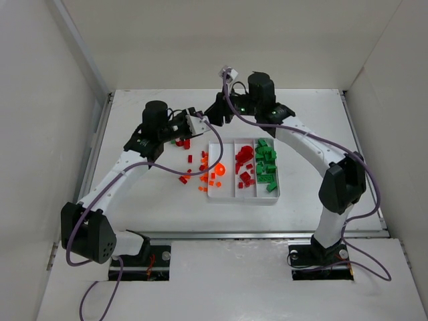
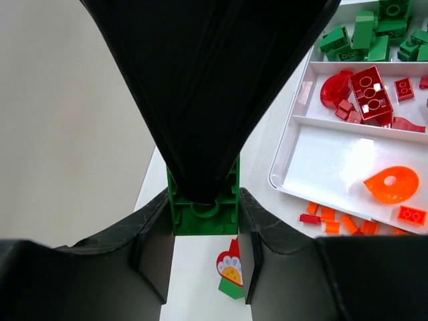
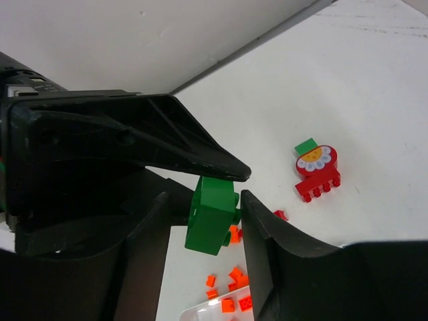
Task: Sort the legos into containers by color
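A green lego brick [image 2: 204, 212] hangs above the table, and my left gripper [image 2: 203, 231] is shut on it, both pads against its sides. My right gripper [image 3: 204, 200] stands around the same green brick [image 3: 212, 215]: its right finger touches the studs, and a gap shows on the other side. Both grippers meet left of the tray's far end, the left gripper [image 1: 199, 124] beside the right gripper [image 1: 215, 115]. The white tray [image 1: 244, 196] holds orange legos in its left compartment, red in the middle and green on the right. Loose red and orange legos [image 1: 202, 171] lie left of it.
A red brick with a flower picture [image 3: 316, 167] lies on the table under the grippers, next to a small green piece [image 2: 232, 289]. Small orange pieces [image 3: 231, 277] sit beside the tray corner [image 3: 221, 311]. White walls enclose the table on three sides.
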`<state>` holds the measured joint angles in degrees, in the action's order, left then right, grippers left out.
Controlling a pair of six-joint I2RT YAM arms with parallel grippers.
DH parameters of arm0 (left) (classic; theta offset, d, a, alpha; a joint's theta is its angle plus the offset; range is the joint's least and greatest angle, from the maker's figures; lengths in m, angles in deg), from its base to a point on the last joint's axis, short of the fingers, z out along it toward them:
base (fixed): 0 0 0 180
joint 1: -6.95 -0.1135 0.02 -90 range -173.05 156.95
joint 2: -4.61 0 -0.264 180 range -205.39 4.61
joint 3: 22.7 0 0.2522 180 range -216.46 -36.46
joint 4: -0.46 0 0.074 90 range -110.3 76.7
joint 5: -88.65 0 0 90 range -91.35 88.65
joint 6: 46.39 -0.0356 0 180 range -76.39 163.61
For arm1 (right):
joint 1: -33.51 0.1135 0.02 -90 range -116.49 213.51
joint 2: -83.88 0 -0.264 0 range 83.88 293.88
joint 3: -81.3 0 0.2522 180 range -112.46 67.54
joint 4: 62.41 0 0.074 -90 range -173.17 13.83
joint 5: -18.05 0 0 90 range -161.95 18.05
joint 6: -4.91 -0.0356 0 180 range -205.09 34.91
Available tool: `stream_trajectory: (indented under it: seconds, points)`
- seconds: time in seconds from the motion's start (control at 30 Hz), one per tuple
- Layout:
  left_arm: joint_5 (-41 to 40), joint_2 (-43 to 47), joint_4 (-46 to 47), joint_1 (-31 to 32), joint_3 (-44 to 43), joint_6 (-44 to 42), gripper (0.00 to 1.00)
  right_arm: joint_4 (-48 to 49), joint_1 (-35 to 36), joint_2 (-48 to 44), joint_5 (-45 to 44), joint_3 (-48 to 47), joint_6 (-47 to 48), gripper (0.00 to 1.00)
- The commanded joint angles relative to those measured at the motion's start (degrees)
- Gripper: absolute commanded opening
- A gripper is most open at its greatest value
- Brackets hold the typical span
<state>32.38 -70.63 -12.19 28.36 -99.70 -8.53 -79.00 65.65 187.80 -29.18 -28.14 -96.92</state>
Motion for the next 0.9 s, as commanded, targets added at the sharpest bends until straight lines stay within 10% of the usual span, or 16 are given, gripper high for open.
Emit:
stream_trajectory:
  seconds: [0.0, 0.37, 0.5, 0.53, 0.87]
  points:
    - [1.2, 1.2, 3.5, 0.3, 0.0, 0.5, 0.00, 2.6, 0.5, 1.0, 3.3, -2.6, -0.4, 0.50]
    - [0.6, 1.2, 4.0, 0.3, 0.0, 1.0, 0.00, 2.6, 0.5, 2.8, 6.6, -3.2, -0.9, 0.00]
    - [0.1, 1.2, 4.0, 0.3, 0.6, 1.5, 0.54, 2.6, -0.2, 2.2, 6.0, -2.1, -1.4, 0.00]
    - [0.1, 1.2, 4.0, 0.3, 0.6, 1.5, 0.93, 2.6, -0.8, 0.9, 5.1, -0.8, -1.4, 0.00]
    - [-6.0, 1.2, 6.0, 0.3, 3.7, 8.8, 1.00, -19.1, -11.0, -8.3, -19.3, 7.2, 6.9, 0.00]
